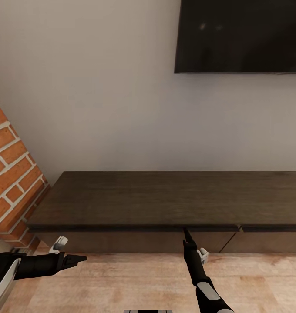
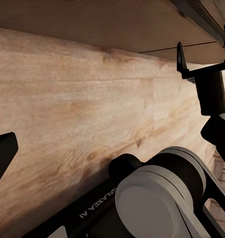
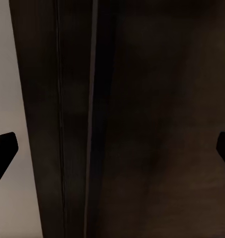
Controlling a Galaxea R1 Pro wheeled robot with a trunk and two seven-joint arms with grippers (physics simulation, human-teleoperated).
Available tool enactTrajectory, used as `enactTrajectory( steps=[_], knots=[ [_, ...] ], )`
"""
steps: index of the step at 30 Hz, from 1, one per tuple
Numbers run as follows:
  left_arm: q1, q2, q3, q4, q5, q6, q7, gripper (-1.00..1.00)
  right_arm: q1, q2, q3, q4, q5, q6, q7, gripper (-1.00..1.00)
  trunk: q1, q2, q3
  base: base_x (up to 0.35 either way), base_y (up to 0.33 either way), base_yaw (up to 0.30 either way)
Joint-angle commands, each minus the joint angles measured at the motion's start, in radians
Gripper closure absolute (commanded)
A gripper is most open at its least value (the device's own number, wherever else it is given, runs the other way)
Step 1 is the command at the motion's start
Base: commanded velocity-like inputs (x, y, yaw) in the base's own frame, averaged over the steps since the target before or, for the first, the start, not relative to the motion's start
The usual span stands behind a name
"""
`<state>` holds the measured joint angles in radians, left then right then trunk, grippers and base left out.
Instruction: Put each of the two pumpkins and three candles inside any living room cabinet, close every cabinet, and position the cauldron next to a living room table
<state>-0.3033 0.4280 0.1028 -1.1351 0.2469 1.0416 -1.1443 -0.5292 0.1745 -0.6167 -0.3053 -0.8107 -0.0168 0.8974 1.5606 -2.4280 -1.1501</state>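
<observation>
The cabinet [image 1: 165,198] is a long, low unit of dark brown wood with a flat top. It stands against the pale wall, below the black television [image 1: 241,34]. Its drawer fronts look closed.

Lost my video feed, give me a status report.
Right gripper open at the cabinet front edge. Left gripper open, empty, low over the floor. Cabinet drawers look shut. Nothing in the way.

Ahead of me a pale grey wall [image 1: 100,95] carries a dark screen [image 1: 241,34] at upper right; red brick [image 1: 11,174] edges the left, and light wooden floor [image 1: 122,282] runs along the bottom.
</observation>
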Motion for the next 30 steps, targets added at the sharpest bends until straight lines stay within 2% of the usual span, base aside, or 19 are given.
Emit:
enactTrajectory(
  steps=[1, 30],
  knots=[
    [0.000, 0.000, 0.000, 0.000, 0.000, 0.000, 0.000, -1.00, 0.000, 0.000, 0.000, 0.000, 0.000, 0.000, 0.000, -1.00, 0.000, 0.000, 0.000, 0.007, 0.000, 0.000],
    [0.000, 0.000, 0.000, 0.000, -0.001, 0.000, 0.000, -1.00, 0.000, 0.000, 0.001, 0.000, 0.001, -0.002, -0.005, -1.00, 0.000, 0.000, 0.000, 0.041, 0.005, 0.000]
  ],
)
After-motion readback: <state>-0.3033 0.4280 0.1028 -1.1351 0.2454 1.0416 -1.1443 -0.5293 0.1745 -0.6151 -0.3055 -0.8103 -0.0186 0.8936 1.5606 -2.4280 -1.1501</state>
